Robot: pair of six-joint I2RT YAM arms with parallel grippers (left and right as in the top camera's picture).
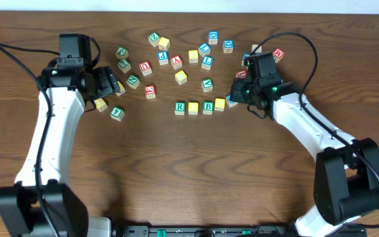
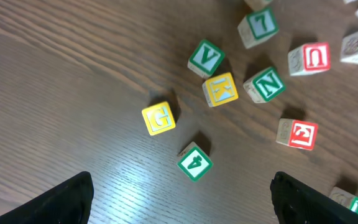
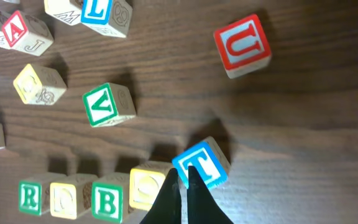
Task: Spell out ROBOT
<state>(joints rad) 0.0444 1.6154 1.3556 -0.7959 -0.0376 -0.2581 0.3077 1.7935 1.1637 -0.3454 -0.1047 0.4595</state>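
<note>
The right hand (image 3: 183,180), closed to a point, is still above the blue-faced wooden T cube (image 3: 204,162) just ahead, seemingly finishing ROBOT; left hand (image 2: 185,202) spread.

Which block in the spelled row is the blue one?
The wooden cube with the blue T, tilted at the row's end; the R and B are green, both Os yellow.
</note>
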